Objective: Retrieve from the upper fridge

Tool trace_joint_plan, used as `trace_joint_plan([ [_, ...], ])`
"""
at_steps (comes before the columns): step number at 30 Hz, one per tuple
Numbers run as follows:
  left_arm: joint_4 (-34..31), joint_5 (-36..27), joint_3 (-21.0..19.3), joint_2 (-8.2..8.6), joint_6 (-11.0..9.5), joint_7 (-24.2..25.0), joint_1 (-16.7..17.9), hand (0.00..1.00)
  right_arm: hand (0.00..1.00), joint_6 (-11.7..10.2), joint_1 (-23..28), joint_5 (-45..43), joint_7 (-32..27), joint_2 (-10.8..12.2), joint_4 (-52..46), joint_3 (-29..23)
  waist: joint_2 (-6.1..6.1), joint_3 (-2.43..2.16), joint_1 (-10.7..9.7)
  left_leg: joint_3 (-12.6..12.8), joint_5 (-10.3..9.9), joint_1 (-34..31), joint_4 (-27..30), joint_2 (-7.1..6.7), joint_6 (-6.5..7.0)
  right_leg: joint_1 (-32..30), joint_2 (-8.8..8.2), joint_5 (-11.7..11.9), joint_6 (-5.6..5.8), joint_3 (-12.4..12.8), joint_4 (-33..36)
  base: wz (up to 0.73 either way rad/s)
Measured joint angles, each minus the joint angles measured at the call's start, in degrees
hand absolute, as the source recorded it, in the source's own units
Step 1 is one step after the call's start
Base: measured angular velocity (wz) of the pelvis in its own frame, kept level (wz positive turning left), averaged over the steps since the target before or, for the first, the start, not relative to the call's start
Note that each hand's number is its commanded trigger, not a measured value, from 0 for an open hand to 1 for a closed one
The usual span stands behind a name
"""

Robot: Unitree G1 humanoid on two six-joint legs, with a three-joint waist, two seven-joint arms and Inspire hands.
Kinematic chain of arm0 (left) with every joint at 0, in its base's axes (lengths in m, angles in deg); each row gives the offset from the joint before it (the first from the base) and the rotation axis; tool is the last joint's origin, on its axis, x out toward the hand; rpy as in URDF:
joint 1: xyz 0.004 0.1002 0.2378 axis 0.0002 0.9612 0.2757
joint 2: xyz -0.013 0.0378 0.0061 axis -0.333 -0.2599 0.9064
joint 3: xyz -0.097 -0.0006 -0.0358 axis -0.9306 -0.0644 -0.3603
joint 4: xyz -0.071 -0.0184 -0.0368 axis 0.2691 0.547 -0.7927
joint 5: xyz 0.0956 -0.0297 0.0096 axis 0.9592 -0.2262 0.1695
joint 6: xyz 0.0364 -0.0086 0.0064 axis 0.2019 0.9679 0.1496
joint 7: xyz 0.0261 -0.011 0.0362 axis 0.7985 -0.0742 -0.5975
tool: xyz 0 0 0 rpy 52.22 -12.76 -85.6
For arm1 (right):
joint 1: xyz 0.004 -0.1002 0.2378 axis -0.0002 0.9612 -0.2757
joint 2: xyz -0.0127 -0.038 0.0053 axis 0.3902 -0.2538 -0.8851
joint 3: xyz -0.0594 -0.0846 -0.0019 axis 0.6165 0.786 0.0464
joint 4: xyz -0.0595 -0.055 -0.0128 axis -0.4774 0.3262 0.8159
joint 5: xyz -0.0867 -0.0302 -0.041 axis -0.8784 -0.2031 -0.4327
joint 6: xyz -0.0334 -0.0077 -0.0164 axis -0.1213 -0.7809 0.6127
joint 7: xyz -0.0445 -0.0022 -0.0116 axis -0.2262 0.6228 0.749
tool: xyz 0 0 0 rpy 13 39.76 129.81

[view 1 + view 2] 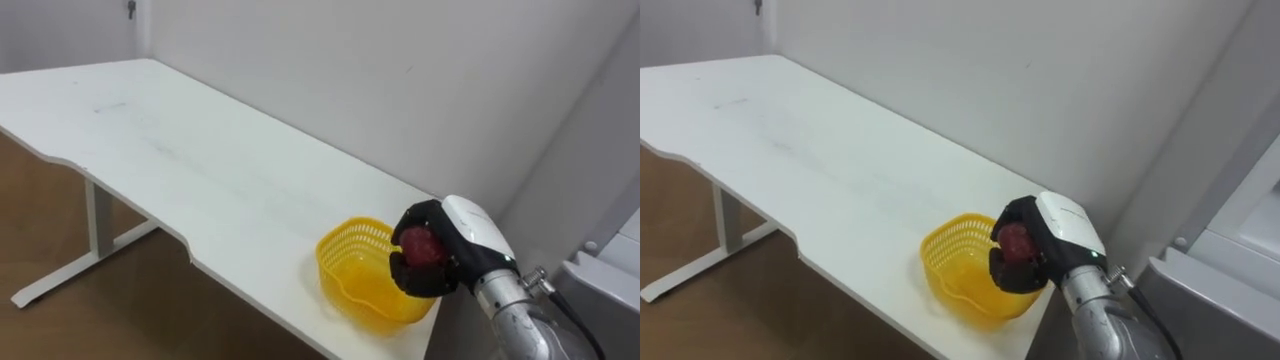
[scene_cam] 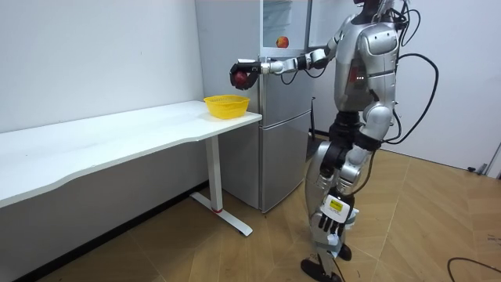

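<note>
My right hand (image 1: 432, 278) is shut on a dark red apple (image 1: 422, 247) and holds it just above the right side of a yellow mesh basket (image 1: 350, 268). The basket stands at the right end of the white table (image 1: 200, 160). In the room view I stand beside the grey fridge (image 2: 282, 125), right arm stretched out, with the apple (image 2: 242, 77) a little above the basket (image 2: 227, 104). The upper fridge compartment stands open, and a red-orange fruit (image 2: 282, 41) rests on its shelf.
The long white table runs along a white wall, on white legs (image 2: 215, 184) over wood floor. The fridge lies close to my right arm. Most of the tabletop left of the basket is bare.
</note>
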Motion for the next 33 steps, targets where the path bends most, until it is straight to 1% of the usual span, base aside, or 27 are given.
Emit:
trace_joint_plan([
  [2, -0.12, 0.0, 0.02, -0.05, 0.2, 0.02, -0.34, 0.0, 1.0, 0.62, -0.35, 0.01, 0.0, -0.69, 0.13, 0.03, -0.16, -0.05, 0.01, -0.13, 0.0, -0.74, 0.1, 0.0, 0.0, -0.73, 0.01, 0.0, 0.0, -0.09, 0.05, 0.0],
  [3, -0.13, 0.0, 0.04, -0.04, 0.23, 0.07, -0.44, 0.0, 1.0, 0.87, -0.66, 0.06, 0.0, -0.83, 0.26, 0.2, -0.19, 0.01, -0.01, -0.16, 0.0, -0.89, 0.15, 0.0, 0.0, -0.83, 0.01, 0.0, -0.01, -0.12, 0.04, 0.0],
  [5, -0.12, 0.0, 0.27, -0.24, 0.59, 0.13, -0.76, 0.0, 1.0, 1.64, -1.91, 0.22, 0.02, -1.44, 1.57, 1.86, -0.18, 0.03, 0.08, -0.19, 0.0, -1.0, 0.07, 0.01, 0.0, -0.88, 0.03, 0.0, -0.01, -0.16, 0.02, 0.0],
  [8, -0.12, 0.0, 1.57, -0.79, 0.59, 0.06, -1.4, 0.0, 1.0, 1.7, -2.22, 0.22, 0.02, -1.44, 1.98, 1.91, -0.2, 0.03, 0.56, -0.22, 0.0, -1.0, 0.0, 0.01, 0.0, -0.89, 0.03, 0.0, -0.01, -0.17, -0.03, 0.0],
  [11, -0.12, 0.0, 1.79, -1.05, 0.6, 0.01, -1.85, 0.0, 1.0, 1.73, -2.22, 0.22, 0.01, -1.44, 2.06, 1.92, -0.2, 0.03, 0.98, -0.22, 0.0, -1.01, -0.04, 0.0, 0.0, -0.9, 0.03, 0.0, -0.01, -0.17, -0.06, 0.0],
  [18, -0.11, 0.0, 2.1, -1.15, 0.67, -0.07, -2.03, 0.0, 1.0, 1.8, -2.22, -0.29, -0.01, -1.44, 2.06, 1.92, -0.24, 0.01, 1.47, -0.26, 0.0, -1.07, -0.06, 0.0, 0.0, -0.9, 0.04, 0.0, 0.0, -0.16, -0.05, 0.0],
  [23, -0.12, 0.0, 2.13, -1.1, 1.07, -0.07, -1.75, 0.0, 1.0, 3.11, -2.22, -0.44, -0.04, -1.44, 2.05, 1.92, -0.31, -0.02, 1.54, -0.26, 0.0, -1.23, -0.13, -0.01, -0.01, -0.9, 0.05, 0.0, 0.0, -0.16, -0.04, 0.0],
  [24, -0.12, 0.0, 2.13, -1.1, 1.1, -0.07, -1.71, 0.0, 0.62, 3.15, -2.22, -0.53, -0.04, -1.44, 2.05, 1.92, -0.31, -0.02, 1.54, -0.26, 0.0, -1.23, -0.12, -0.01, 0.0, -0.9, 0.05, 0.01, 0.0, -0.16, -0.04, 0.0],
  [25, -0.12, 0.0, 2.13, -1.1, 1.13, -0.07, -1.67, 0.0, 0.52, 3.24, -2.22, -0.56, -0.04, -1.44, 2.05, 1.92, -0.32, -0.03, 1.57, -0.26, 0.0, -1.23, -0.1, -0.01, -0.01, -0.9, 0.05, 0.01, 0.0, -0.16, -0.03, 0.0],
  [26, -0.12, 0.0, 2.13, -1.09, 1.16, -0.07, -1.63, 0.0, 0.0, 3.39, -2.22, -0.56, -0.04, -1.44, 2.04, 1.92, -0.33, -0.04, 1.61, -0.26, 0.0, -1.23, -0.09, -0.01, 0.0, -0.89, 0.05, 0.01, 0.0, -0.16, -0.02, 0.0],
  [33, -0.12, 0.0, 2.13, -1.08, 1.78, -0.08, -1.55, 0.0, 0.0, 4.12, -2.22, -0.56, -0.04, -1.44, 2.04, 1.92, -0.34, -0.04, 1.64, -0.26, 0.0, -1.25, -0.07, -0.02, 0.0, -0.89, 0.05, 0.01, 0.0, -0.16, -0.01, 0.0],
])
